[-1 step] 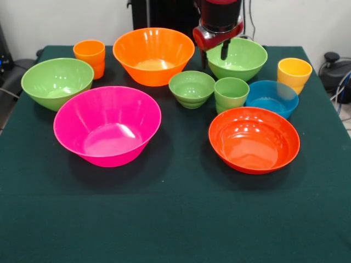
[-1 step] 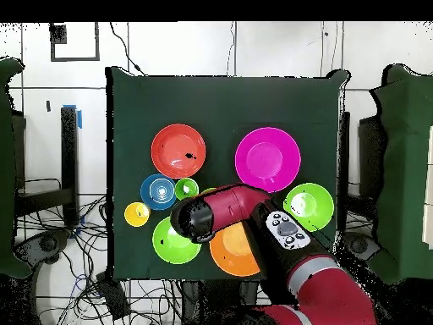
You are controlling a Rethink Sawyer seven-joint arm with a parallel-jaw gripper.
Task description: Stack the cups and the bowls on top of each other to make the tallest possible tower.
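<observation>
Bowls all lie loose; light green bowl (image 1: 237, 58) sits beneath the jaws, whose spread is unclear.

Cups (image 1: 231, 93) between bowls (image 1: 107, 125), all apart on table (image 1: 175, 219)

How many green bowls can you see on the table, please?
3: a large one at the left edge, a small one in the middle, and a large one below the hand.

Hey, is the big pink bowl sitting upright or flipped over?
Upright: the pink bowl shows its open, empty inside, rim up, on the table.
</observation>
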